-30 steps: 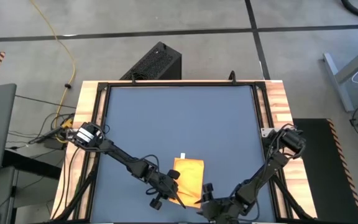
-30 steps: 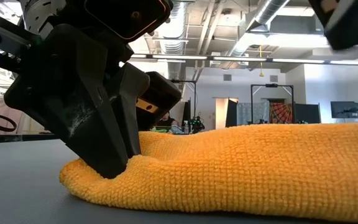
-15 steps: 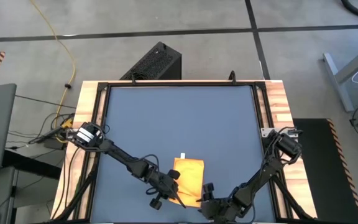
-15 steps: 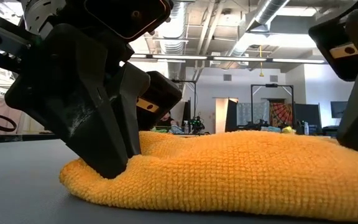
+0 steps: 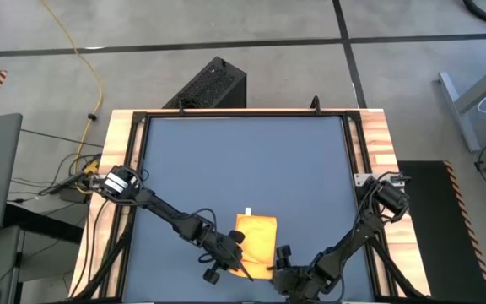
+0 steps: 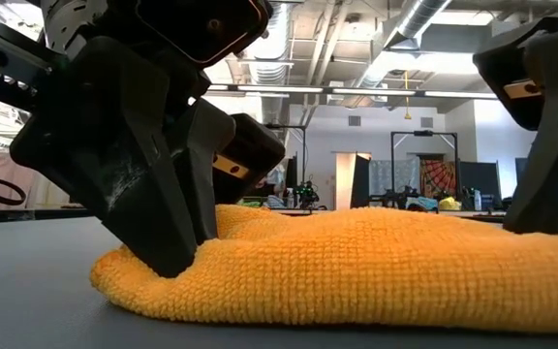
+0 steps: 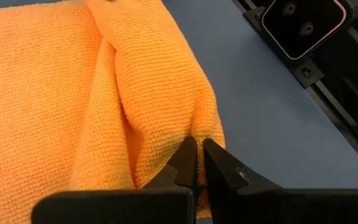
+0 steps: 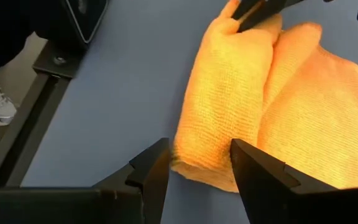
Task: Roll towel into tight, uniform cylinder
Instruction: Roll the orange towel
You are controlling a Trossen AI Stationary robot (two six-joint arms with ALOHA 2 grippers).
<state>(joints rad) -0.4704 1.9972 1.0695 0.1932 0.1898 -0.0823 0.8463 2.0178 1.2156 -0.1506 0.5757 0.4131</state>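
The yellow towel [image 5: 258, 241] lies on the dark blue mat [image 5: 243, 160] near the table's near edge, its white tag [image 5: 248, 212] at the far side. Its near edge is turned over into a thick rolled ridge [image 8: 229, 93]. My left gripper [image 5: 240, 268] is shut on the ridge's left end. My right gripper [image 8: 199, 167] stands open at the ridge's right end [image 8: 197, 155], one finger on either side of it. In the low view the left gripper [image 6: 168, 257] shows at the left and the right one [image 6: 541, 208] at the right. My left gripper pinches the left end of the towel's rolled ridge [image 7: 194, 127] between its two fingers, a fold of several layers. The fingers slant down from the table's left side. The towel stays on the mat, bunched up where the fingers [image 6: 177, 242] bite. Whether my right gripper touches the towel, I cannot tell.
The mat covers the table inside a black frame [image 5: 142, 127] with wooden strips [image 5: 376, 135] along the sides. The mat's far part is bare. A black box [image 5: 209, 84] and a yellow cable [image 5: 91, 67] lie on the floor beyond the far edge.
My right gripper has come down toward the towel's right end, staying open; in the low view it has dropped from the top corner to just above the cloth. The towel has kept its place.
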